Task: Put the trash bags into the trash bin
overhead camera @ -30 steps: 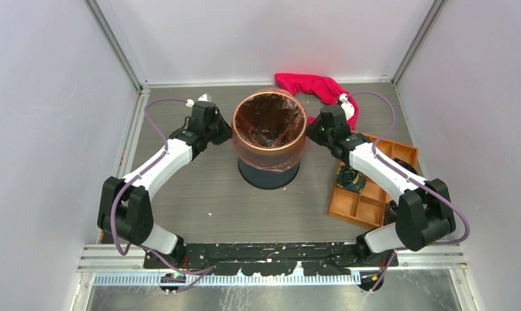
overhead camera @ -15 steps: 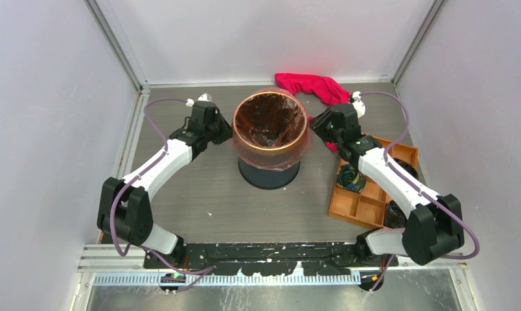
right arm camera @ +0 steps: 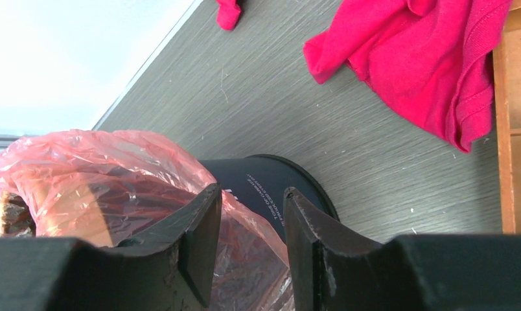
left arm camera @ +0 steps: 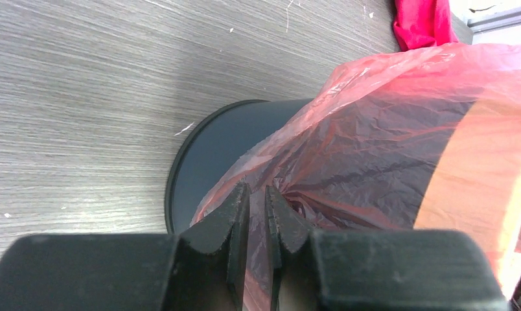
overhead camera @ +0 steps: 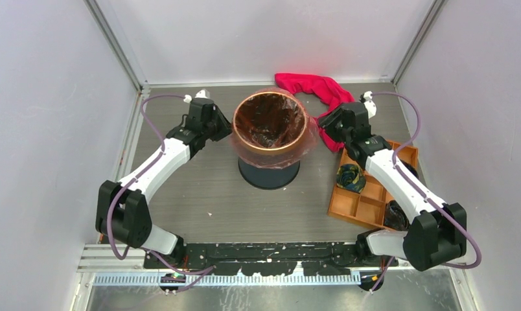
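Jaws: left just parted, empty, right parted; woodgrain table (left arm camera: 83, 97), pale walls (overhead camera: 50, 97).

Your left arm (overhead camera: 159, 161) stretches forward and angles inward toward the centre, and your left gripper (left arm camera: 256, 194) is slightly open, having let go of the trash bag (left arm camera: 374, 129). Your right arm (overhead camera: 391, 176) mirrors that pose from the other side, with your right gripper (right arm camera: 248, 197) holding its fingers apart.

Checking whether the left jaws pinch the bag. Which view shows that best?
Left wrist: the left gripper holds no fold of the trash bag, jaws slightly apart. Top external shows only the gripper's back at the bag; right wrist shows none of it.
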`<control>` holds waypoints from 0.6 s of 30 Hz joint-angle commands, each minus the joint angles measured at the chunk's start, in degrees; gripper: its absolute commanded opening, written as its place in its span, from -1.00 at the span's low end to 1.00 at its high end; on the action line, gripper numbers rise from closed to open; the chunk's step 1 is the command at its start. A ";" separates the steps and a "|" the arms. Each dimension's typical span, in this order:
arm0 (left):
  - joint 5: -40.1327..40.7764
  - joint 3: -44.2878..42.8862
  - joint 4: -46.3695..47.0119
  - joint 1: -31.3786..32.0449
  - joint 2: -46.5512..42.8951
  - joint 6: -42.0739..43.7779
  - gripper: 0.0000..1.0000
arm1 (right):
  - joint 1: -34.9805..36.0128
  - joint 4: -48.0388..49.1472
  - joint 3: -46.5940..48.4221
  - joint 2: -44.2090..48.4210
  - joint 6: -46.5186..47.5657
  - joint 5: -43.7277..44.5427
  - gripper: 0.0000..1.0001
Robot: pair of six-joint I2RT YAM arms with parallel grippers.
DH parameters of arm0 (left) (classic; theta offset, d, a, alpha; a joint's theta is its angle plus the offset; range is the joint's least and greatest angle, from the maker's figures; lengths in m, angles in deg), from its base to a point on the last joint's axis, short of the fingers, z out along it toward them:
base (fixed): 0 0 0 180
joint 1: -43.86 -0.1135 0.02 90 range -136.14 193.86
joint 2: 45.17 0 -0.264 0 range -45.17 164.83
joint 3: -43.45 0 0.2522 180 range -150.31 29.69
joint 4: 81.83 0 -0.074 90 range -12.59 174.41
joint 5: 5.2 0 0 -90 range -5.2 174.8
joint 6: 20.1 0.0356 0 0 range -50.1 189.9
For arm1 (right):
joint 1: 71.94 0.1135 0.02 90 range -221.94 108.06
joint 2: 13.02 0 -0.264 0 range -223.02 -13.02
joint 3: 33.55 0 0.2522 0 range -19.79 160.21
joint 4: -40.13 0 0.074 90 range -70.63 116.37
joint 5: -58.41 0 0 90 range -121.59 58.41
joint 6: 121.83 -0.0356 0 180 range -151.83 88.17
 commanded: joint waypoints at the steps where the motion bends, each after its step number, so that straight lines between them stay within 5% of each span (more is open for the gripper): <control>1: 1.44 -3.09 -0.72 -0.64 -2.94 2.29 -0.65 | -0.74 -1.61 2.12 2.96 2.11 -0.54 -0.07; 9: 0.69 -4.52 -4.87 -1.90 -6.14 6.98 -0.43 | -1.48 -5.94 3.24 6.67 5.81 -1.34 0.36; 18: -3.72 -6.22 -10.80 -3.43 -12.42 11.88 0.13 | -1.52 -10.28 5.10 11.13 9.10 -2.73 0.87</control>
